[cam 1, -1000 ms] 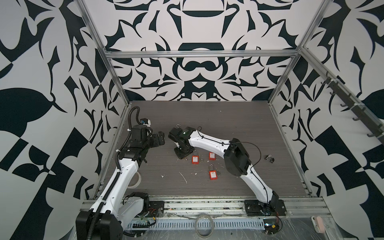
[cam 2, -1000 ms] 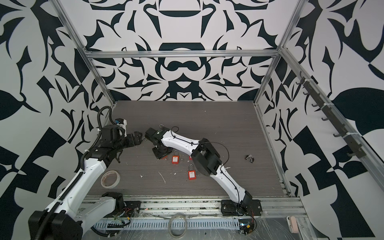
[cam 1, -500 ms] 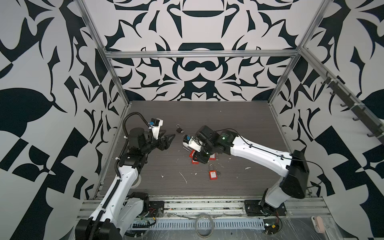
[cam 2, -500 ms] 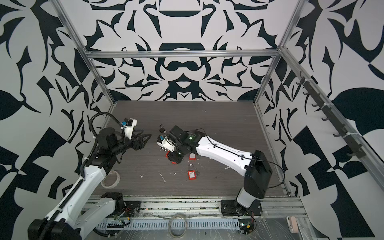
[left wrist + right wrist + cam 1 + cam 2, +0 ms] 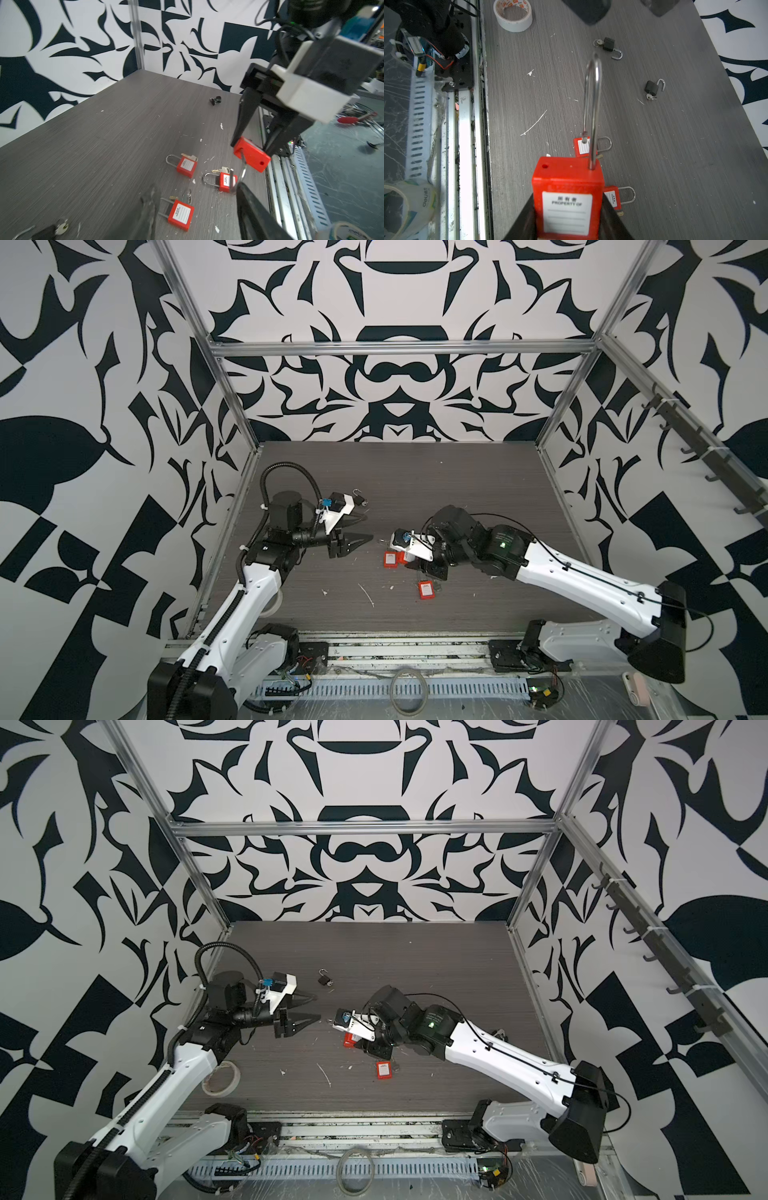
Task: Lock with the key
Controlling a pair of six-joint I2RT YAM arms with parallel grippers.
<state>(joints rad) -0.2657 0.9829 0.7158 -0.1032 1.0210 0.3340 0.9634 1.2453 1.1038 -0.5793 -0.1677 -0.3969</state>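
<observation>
R gripper (image 5: 251, 147) is clamping the red padlock (image 5: 568, 187) by its two flat sides, jaws narrow and pressing on the body. It is holding the lock clear of the table (image 5: 457, 489) near centre of both top views, prob. so the top end is staying free for the other arm. Its shackle (image 5: 593, 104) is standing open: one leg is sitting in the body, the free leg is swung off its round socket hole. L gripper (image 5: 365, 529) is hovering at 9 o'clock of the held lock, jaws apart w/ nothing between them. In the L wrist view one finger (image 5: 255, 214) is sitting just beside the shackle bow; contact or not, can't tell. My guess: L is lining up to swing and press the shackle home. Key on the held lock: can't tell, the keyway end is hiding in the jaws. Materials: body is glossy red plastic, blocky, w/ a white paper label; shackle is a long polished steel U; table is matt grey wood-grain, flecked w/ white chips. A loose red padlock (image 5: 427, 590) is lying at 5 o'clock of the held one, a small black padlock (image 5: 325, 978) at 11 o'clock, a tape roll (image 5: 220, 1077) at 8 o'clock.
</observation>
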